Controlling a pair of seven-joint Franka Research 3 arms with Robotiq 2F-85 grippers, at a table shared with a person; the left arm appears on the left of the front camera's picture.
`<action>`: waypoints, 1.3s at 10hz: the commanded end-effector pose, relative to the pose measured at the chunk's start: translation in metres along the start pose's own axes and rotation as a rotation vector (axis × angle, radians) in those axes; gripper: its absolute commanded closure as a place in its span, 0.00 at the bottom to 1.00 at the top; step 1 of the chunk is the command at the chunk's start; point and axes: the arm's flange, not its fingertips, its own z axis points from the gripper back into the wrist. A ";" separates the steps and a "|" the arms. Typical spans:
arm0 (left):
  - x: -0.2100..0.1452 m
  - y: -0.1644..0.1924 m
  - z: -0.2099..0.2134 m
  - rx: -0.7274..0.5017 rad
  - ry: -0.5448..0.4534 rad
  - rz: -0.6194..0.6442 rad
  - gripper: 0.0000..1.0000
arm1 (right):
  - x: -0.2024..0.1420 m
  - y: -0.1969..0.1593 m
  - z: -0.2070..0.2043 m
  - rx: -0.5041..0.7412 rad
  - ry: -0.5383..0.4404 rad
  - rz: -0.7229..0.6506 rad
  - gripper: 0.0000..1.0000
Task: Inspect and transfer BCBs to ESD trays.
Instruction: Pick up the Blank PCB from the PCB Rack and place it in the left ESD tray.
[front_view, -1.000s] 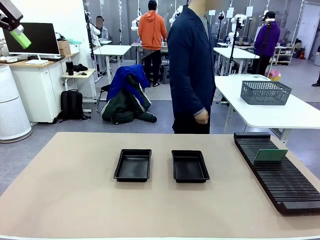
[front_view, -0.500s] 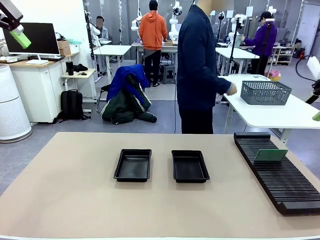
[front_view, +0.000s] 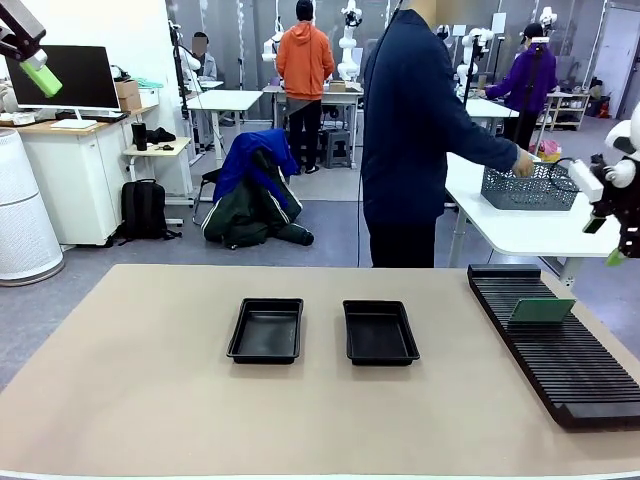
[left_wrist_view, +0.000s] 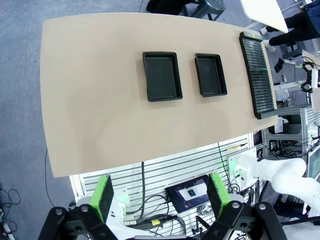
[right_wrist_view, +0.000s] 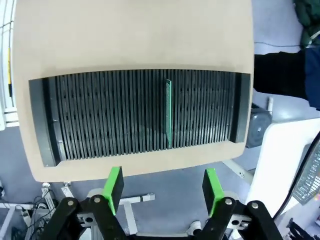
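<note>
Circuit board (front_view: 541, 310) standing in rack (front_view: 570, 380) seems light, stiff, fragile, best pinched by its top edge; left pincer (left_wrist_view: 161, 187) and right pincer (right_wrist_view: 163, 175) gape empty.

The front view looks from a little above the near edge of the tabletop (front_view: 150, 400) straight across it to the person (front_view: 410, 150) at the far side, with the room behind. The two black trays (front_view: 266, 330) lie in the middle of this frame and the slotted rack (front_view: 560, 360) at the right. The left wrist view looks down from high above, so that almost the whole tabletop fits in the upper part, with the left arm's fingers (left_wrist_view: 105, 197) at the bottom edge. It shares both trays and the rack with the front view. The right wrist view looks down from much nearer, from beyond the tabletop's edge, with the right arm's fingers (right_wrist_view: 114, 187) at the bottom. It shares with the front view the rack and the green board (right_wrist_view: 168, 112) standing in it.
</note>
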 end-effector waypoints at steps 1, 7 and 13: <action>0.000 0.001 -0.001 0.001 -0.005 0.002 0.00 | 0.000 -0.019 -0.018 0.012 0.020 0.081 0.15; 0.000 0.001 -0.001 0.001 -0.005 0.002 0.00 | 0.012 -0.032 -0.080 0.056 0.025 0.113 0.15; 0.000 0.001 -0.001 0.001 -0.005 0.002 0.00 | 0.013 -0.023 -0.128 0.081 0.017 0.120 0.15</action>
